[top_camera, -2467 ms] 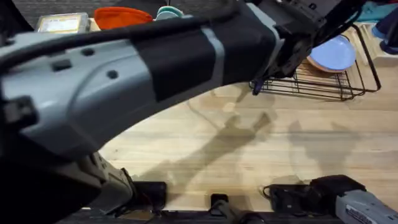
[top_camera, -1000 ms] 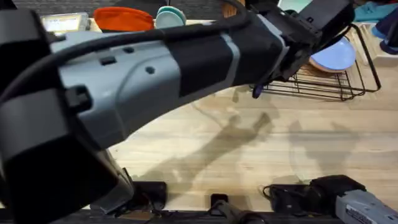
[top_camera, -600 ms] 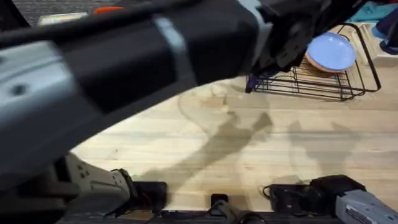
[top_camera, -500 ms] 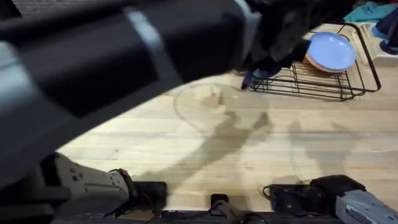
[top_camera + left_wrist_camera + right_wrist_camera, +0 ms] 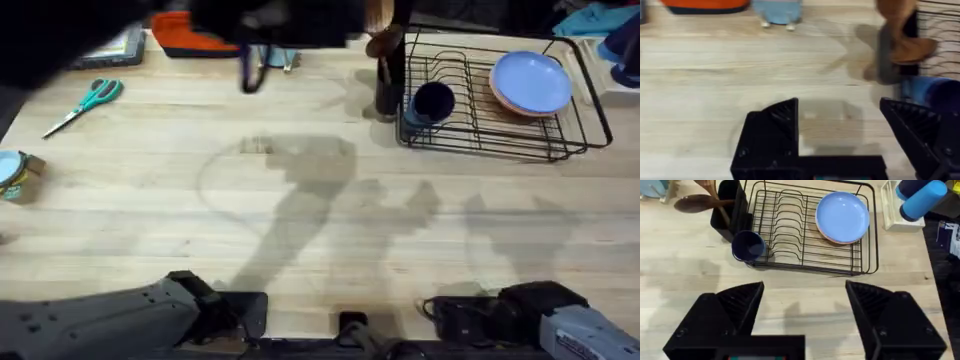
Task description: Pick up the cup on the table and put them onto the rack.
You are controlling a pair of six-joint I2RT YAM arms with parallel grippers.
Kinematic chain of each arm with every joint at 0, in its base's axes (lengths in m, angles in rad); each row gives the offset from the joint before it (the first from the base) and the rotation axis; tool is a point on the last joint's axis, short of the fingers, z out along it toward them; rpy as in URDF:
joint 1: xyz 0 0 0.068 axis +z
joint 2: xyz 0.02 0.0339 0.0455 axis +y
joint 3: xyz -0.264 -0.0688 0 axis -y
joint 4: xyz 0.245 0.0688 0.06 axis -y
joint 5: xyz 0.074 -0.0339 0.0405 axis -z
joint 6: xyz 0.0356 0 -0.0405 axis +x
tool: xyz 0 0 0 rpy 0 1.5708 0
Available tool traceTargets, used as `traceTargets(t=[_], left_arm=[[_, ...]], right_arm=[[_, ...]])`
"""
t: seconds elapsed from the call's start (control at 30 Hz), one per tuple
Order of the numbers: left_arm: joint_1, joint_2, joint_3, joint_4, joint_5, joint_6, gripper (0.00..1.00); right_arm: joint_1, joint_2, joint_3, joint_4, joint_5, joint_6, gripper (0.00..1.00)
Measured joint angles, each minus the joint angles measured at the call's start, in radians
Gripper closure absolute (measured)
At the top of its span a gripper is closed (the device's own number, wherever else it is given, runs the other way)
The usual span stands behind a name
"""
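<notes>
Navy cup stands upright in rack, at rack's left end nearest utensil holder. Long axis vertical, mouth facing up.

Left gripper: fingers wide apart, nothing between them, over bare table beside rack's left end.

Right gripper: fingers spread, empty, near front edge facing rack.

Judgement: placement of navy cup done. Next calls for locating second cup.
</notes>
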Motion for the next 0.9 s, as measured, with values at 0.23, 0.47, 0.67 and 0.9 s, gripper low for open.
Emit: traceTargets(t=[0.23,0.47,0.67,0.9], left_arm=[[0.138,-0.072,0.000,-0.047,0.000,0.081,0.007],[0.281,-0.135,0.000,-0.058,-0.001,0.101,0.007],[0.347,-0.163,0.000,-0.079,0.022,0.146,0.007],[0.355,-0.165,0.000,-0.090,0.048,0.168,0.007]], right_arm=[[0.000,0.012,0.000,0.000,-0.021,0.008,0.007],[0.000,0.079,0.000,0.000,-0.107,0.019,0.007],[0.000,0.156,0.000,0.000,-0.132,0.051,0.007],[0.000,0.213,0.000,-0.008,-0.139,0.103,0.007]])
